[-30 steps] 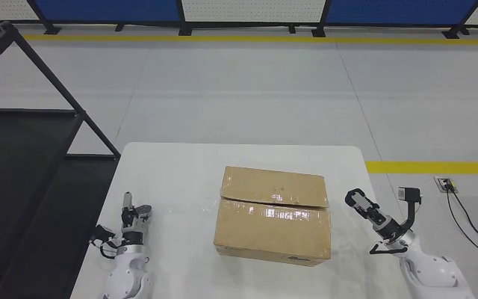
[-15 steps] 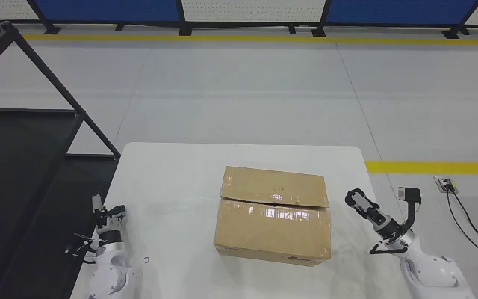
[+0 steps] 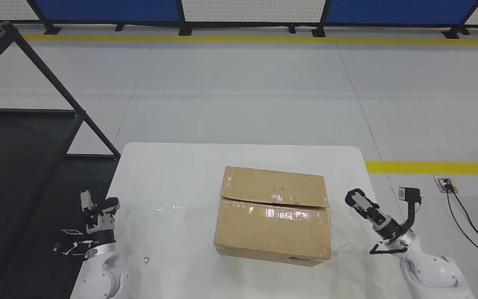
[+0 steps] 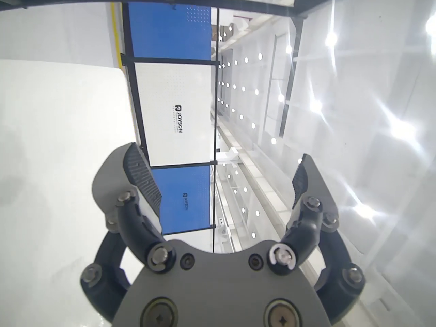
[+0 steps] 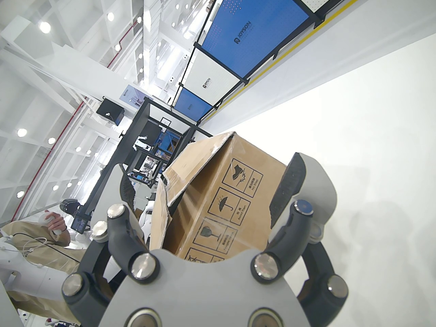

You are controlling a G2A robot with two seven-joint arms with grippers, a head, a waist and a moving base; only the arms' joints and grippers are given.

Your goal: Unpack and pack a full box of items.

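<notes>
While its ribbed black pads [image 4: 139, 171] stand spread with nothing between them, the left pincer [image 3: 95, 211] hangs at the 9 o'clock edge of the smooth white desk [image 3: 179, 172], well apart from the box [image 3: 272, 224]. The right pincer [image 3: 358, 202], likewise spread and empty, sits near the box's 3 o'clock side, facing its printed panel. The box, rectangular brown cardboard with glossy tape over its partly open flaps, stands mid-desk. A black metal frame [image 3: 71, 123] rises off the desk at 10 o'clock.

Top cam high, looks down on surface [image 3: 187, 172] and box [image 3: 272, 217]. Right wrist cam near, faces box (shared with top). Left wrist cam faces far panels [image 4: 170, 35].
</notes>
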